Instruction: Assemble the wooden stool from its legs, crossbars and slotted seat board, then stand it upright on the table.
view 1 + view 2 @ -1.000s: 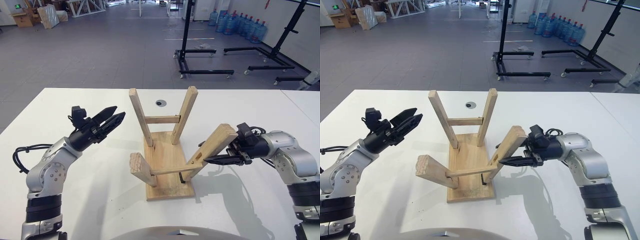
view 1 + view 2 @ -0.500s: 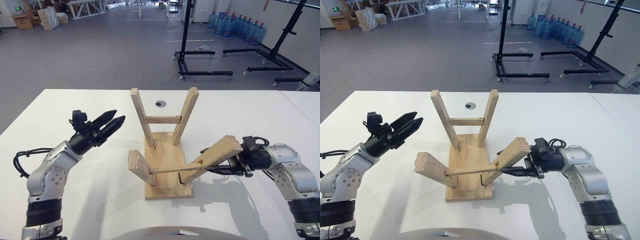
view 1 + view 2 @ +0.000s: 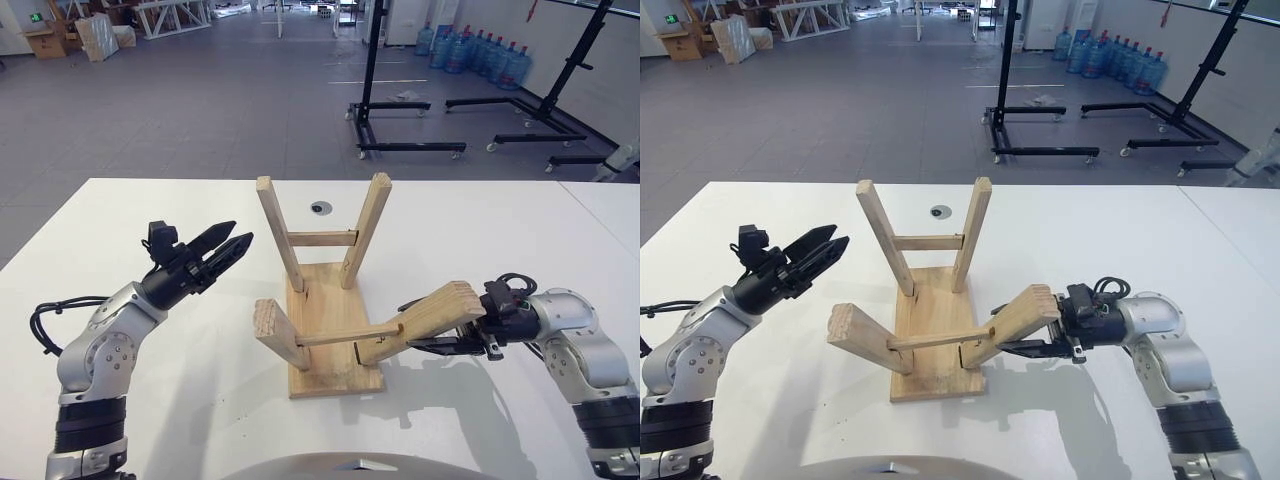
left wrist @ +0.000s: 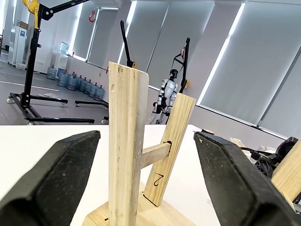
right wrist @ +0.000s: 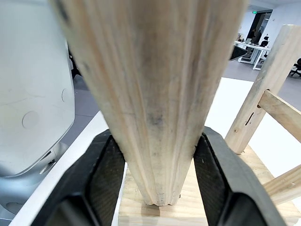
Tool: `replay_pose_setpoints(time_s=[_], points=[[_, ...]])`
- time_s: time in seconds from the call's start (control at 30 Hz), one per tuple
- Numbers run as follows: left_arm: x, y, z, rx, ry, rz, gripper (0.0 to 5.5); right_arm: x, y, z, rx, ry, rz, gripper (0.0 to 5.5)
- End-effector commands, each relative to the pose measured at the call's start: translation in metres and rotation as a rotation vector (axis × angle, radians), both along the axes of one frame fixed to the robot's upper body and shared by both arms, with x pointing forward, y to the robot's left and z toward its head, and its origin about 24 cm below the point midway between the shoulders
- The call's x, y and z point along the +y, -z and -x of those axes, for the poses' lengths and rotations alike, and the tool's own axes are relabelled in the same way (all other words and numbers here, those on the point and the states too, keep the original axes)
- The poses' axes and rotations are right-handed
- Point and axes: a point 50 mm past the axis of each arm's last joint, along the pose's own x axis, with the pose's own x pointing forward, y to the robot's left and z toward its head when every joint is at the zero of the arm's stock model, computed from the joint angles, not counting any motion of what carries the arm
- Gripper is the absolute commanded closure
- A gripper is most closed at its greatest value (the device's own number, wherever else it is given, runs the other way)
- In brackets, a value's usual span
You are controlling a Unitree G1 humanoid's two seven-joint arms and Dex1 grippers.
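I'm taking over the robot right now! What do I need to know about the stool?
Left gripper: open, empty, beside the far legs, not touching.
Right gripper: shut on the near right leg.
Seat board lies flat on the table.
Done: far legs and far crossbar stand upright in the board.
Left: the near pair stands splayed in the board, so seat it firmly, then flip the stool onto its legs.

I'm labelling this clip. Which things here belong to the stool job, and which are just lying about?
Job: seat board, far legs, near left leg, near right leg, crossbars, right end effector gripping the near right leg, left end effector, open.
Lying about: table hole, black stands, water bottles, boxes.
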Motion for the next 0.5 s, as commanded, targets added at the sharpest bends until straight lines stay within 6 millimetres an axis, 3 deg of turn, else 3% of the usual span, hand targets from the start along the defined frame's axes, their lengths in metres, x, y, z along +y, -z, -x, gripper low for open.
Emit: replay_pose_setpoints(time_s=[0.03,0.5], points=[[-0.003,0.003,0.0,0.005,-0.001,-0.015,1.85,-0.003,0.009,0.0,0.05,0.011,0.087,3.46],[-0.014,0.01,-0.001,0.023,0.015,-0.017,1.85,-0.007,0.007,-0.008,0.074,-0.04,0.137,3.46]])
